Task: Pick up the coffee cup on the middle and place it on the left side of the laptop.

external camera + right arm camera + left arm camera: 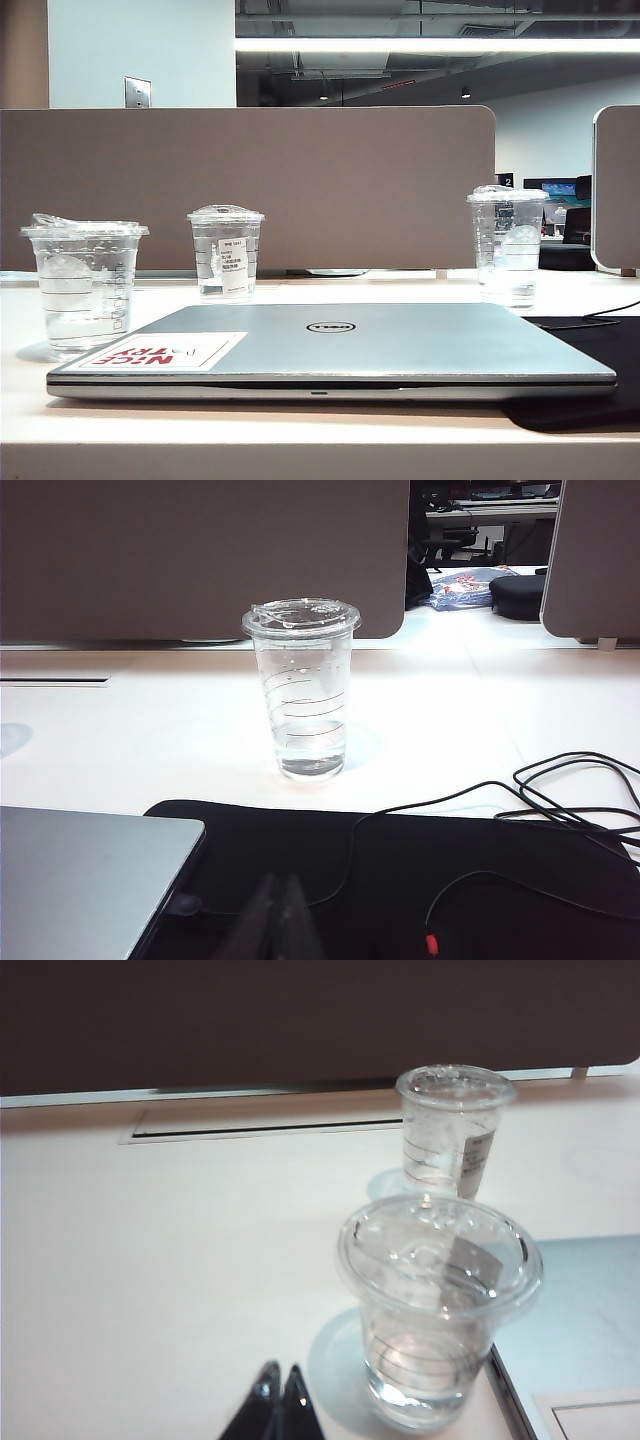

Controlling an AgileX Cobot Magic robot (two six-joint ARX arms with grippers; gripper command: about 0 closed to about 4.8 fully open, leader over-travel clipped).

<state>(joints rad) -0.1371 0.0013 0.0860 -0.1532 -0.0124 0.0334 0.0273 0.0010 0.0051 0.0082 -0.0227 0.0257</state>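
The coffee cup (85, 285), short, wide and clear with a clear lid, stands on the table just left of the closed silver laptop (400, 345). In the left wrist view the coffee cup (437, 1310) stands upright beside the laptop's corner (585, 1310). My left gripper (281, 1375) is shut and empty, hanging apart from the cup over bare table. My right gripper (280, 885) is also shut and empty, above the black mat (420, 870) by the laptop's other corner (80, 880). Neither gripper shows in the exterior view.
A clear cup with a white paper label (225, 252) (455, 1130) stands behind the coffee cup. The tallest clear cup (507, 245) (301, 685) stands at the right, behind the mat. Black cables (570, 790) lie across the mat. A grey partition (250, 185) closes the back.
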